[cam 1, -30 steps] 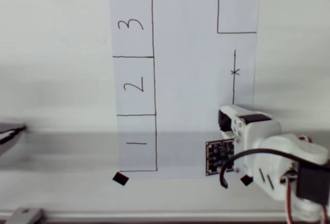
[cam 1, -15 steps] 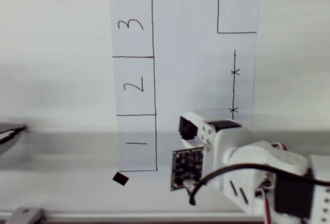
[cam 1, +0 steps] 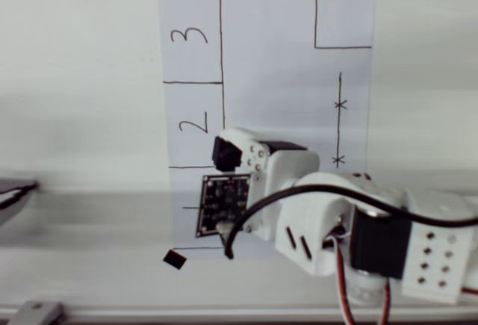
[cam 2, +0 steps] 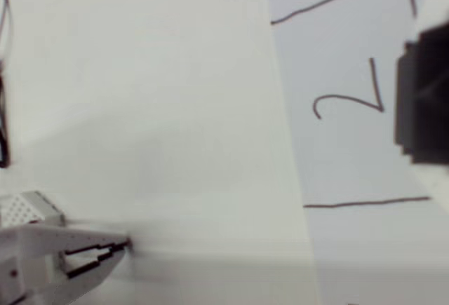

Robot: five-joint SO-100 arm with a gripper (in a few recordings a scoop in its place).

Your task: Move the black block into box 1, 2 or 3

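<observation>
Hand (cam 1: 224, 153) over box 1/2 line (cam 1: 196, 166), block (cam 2: 423, 102) prob. held

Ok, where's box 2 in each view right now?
Overhead view: box 2 is the middle box in the left column of the paper, with the arm covering its lower right corner.
Wrist view: box 2 is right of centre, in the upper half.
Shared landmark: the handwritten 2.
</observation>
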